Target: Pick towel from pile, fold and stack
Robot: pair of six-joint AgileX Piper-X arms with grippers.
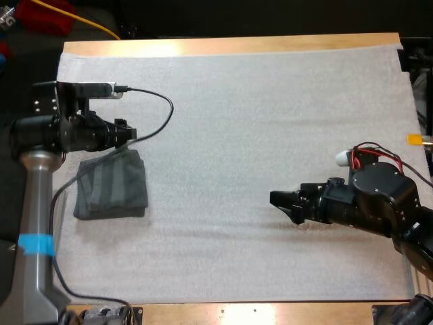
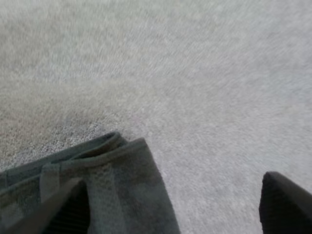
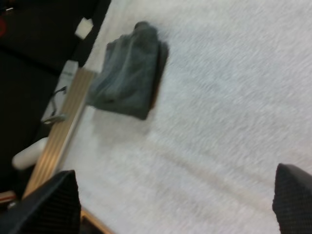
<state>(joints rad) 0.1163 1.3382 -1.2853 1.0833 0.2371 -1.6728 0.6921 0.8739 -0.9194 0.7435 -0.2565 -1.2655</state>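
the towel lies folded on the left side of the mat, near its left edge, and looks a little longer from far to near than across. my left gripper hangs just over its far right corner, fingers apart and holding nothing. one finger is above the cloth, the other above bare mat, so the towel lies below these fingers and toward the near side. my right gripper is well apart on the right, pointing left toward the towel, fingers also spread and empty. the left gripper is clearly the nearer one. i cannot tell how many layers the fold has, and the left gripper covers part of its far edge.
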